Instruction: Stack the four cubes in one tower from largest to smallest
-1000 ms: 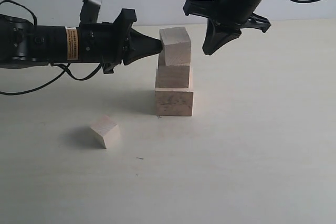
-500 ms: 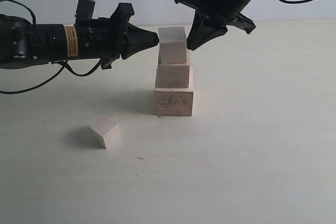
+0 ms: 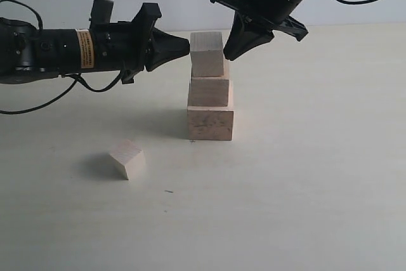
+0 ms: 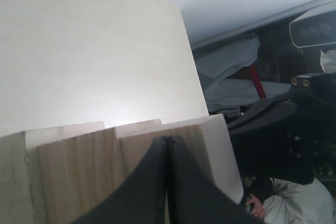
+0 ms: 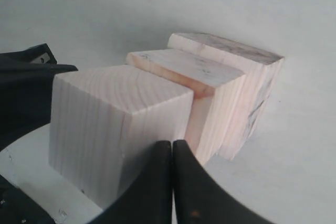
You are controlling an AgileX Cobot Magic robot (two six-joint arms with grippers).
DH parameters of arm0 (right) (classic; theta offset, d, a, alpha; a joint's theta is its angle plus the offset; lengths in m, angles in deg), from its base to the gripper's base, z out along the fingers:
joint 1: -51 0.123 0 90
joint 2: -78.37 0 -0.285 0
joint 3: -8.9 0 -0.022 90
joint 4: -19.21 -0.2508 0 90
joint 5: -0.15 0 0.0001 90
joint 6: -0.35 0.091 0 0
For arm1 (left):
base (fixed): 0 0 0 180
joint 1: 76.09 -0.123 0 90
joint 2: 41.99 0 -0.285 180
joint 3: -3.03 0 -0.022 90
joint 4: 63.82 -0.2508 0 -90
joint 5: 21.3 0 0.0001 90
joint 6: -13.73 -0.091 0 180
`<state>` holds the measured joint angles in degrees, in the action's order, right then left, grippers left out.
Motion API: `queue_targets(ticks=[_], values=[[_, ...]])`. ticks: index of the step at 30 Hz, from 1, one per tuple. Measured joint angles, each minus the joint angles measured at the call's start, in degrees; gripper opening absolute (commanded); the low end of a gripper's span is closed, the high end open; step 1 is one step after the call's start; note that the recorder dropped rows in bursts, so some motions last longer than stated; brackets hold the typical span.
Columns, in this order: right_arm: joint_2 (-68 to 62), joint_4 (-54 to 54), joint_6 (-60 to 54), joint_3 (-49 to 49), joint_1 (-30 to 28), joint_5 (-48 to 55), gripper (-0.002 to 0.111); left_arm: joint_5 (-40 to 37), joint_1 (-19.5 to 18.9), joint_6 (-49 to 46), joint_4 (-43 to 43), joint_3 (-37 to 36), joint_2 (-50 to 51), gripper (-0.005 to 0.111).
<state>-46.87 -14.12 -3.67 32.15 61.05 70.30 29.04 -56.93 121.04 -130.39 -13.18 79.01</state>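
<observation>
Three pale wooden cubes form a tower on the table: the largest (image 3: pixel 210 123) lowest, a middle one (image 3: pixel 209 91) on it, a smaller one (image 3: pixel 207 54) on top. The smallest cube (image 3: pixel 127 158) lies apart at the front left. My left gripper (image 3: pixel 188 45) is shut, its tip pressed against the top cube's left face (image 4: pixel 157 140). From the right, my shut right gripper (image 3: pixel 226 55) touches the same cube (image 5: pixel 113 124). In the right wrist view the largest cube (image 5: pixel 247 85) shows dark grain smudges.
The pale table (image 3: pixel 304 176) spreads wide to the front and right of the tower. Black cables (image 3: pixel 95 88) trail from the left arm over the table's back left.
The right gripper has moved left from beside the tower to touch the top cube's right side. The left gripper has drawn slightly left. The top cube has shifted a little.
</observation>
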Motion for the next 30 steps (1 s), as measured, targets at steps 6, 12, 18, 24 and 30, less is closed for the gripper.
queue_targets(ticks=[6,12,18,24,30], values=[[0.0,2.53,0.62,0.0,0.0,0.0,0.0,0.48,0.0,-0.15,0.0,0.0,0.0,0.0],[0.0,3.88,1.09,0.0,0.0,0.0,0.0,0.6,0.0,-0.2,-0.12,0.0,0.0,0.0],[0.0,3.81,1.2,0.0,0.0,0.0,0.0,0.6,0.0,-0.33,1.2,0.0,0.0,0.0],[0.09,5.3,1.2,0.0,0.0,0.0,0.0,0.81,-1.08,-1.39,4.64,0.0,0.0,0.0],[2.39,10.83,1.76,0.0,0.0,0.0,0.0,0.91,-7.87,-1.53,5.22,0.0,-1.12,0.0]])
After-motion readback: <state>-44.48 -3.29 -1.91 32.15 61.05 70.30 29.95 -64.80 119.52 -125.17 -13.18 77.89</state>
